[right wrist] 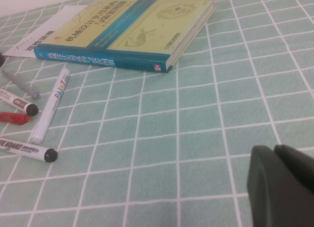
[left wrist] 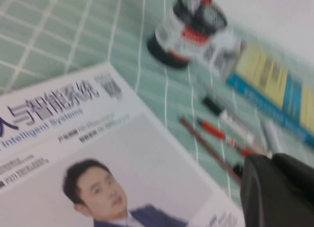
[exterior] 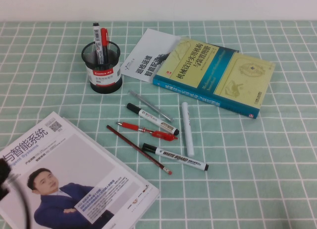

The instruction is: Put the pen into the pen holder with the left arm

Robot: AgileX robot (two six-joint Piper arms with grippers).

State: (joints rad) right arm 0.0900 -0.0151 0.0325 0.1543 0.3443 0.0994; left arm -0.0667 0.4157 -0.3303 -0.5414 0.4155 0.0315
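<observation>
Lying flat on bench (exterior: 277,179): thin dark red-brown pencil (exterior: 138,149), pink eraser end. Left pincer (left wrist: 274,187) closed, empty, over magazine (exterior: 64,174); right pincer (right wrist: 282,187) also closed, empty.

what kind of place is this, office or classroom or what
Probably a desk or study table set up for a robot test: a green checked tablecloth, a black mesh pen holder, loose markers and a thin pencil, a magazine and an engineering textbook. Left hand hovers above the magazine.
</observation>
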